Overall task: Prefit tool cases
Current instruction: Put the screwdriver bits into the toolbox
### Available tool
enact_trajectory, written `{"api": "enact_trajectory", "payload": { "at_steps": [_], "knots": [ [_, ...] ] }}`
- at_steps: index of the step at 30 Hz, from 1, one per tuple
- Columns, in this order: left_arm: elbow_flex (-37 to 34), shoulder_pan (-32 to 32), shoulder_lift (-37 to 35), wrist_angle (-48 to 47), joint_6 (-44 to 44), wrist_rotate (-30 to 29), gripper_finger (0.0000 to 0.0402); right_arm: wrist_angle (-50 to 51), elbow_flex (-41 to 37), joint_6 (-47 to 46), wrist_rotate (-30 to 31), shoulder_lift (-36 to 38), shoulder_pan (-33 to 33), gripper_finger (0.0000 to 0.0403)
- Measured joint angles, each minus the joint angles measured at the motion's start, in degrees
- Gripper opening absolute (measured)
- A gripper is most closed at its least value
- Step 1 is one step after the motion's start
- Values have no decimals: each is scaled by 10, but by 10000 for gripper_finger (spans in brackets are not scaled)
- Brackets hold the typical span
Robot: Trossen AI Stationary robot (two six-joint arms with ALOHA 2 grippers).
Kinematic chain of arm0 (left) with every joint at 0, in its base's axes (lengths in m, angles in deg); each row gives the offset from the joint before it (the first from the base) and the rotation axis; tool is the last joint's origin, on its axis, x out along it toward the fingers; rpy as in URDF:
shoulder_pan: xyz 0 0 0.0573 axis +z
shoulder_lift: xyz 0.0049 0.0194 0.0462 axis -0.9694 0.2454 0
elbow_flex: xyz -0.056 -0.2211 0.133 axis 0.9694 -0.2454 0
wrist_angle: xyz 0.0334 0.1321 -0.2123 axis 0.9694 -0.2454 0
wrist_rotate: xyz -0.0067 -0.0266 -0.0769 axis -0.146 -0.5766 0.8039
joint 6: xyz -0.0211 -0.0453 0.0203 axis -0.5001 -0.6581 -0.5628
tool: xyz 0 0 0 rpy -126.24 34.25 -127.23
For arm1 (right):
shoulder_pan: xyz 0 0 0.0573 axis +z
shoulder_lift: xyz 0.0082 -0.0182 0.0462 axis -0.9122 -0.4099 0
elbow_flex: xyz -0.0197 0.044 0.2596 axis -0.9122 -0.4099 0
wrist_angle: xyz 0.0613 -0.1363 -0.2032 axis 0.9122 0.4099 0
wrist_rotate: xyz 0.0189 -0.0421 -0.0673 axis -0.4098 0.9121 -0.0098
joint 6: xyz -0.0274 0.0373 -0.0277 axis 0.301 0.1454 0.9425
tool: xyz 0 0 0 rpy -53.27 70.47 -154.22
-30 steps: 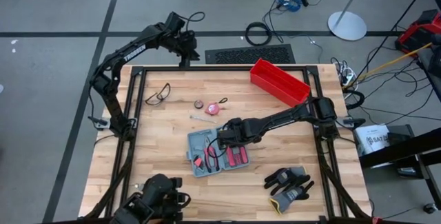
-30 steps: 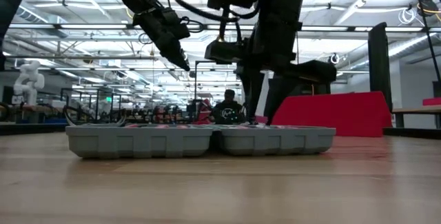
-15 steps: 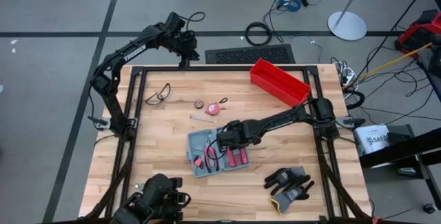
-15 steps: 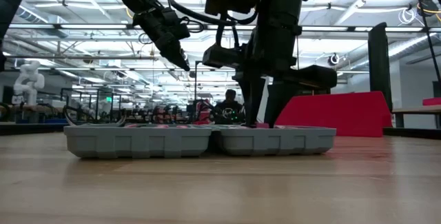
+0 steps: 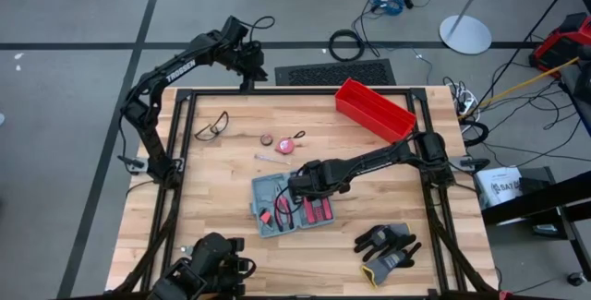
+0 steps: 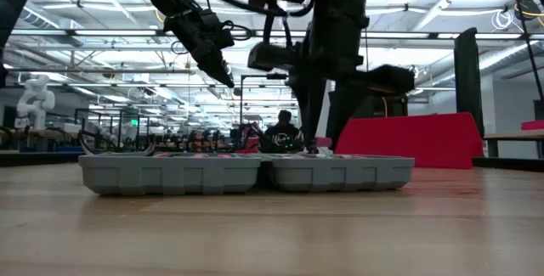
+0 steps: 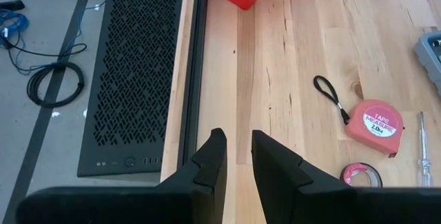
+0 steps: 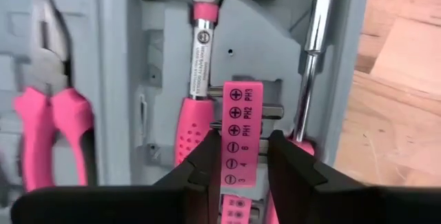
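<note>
One pink bit holder, printed with PH sizes, sits pinched between the fingers of the right gripper, which hangs low over the open tool case near the middle of the table. The strip is held lengthwise over the grey moulded tray, probably so it can drop into a matching slot between the hammer and the screwdriver. Pink-handled pliers already lie seated in their own recess (the case lies flat, both halves spread). Outward from there lie a tape measure, a red bin at the far edge and gloves near the front. The left gripper waits beyond the table's far edge, its fingers slightly parted and holding nothing.
</note>
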Motion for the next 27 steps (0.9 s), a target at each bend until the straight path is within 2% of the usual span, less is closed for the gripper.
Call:
{"api": "enact_trajectory", "payload": {
  "at_steps": [6, 27],
  "knots": [
    [0, 0, 0, -1, 0, 0, 73, -9, 0, 4, -29, -22, 0, 82],
    [0, 0, 0, -2, 0, 0, 73, 2, 1, 5, -10, -27, -1, 82]
  ]
}}
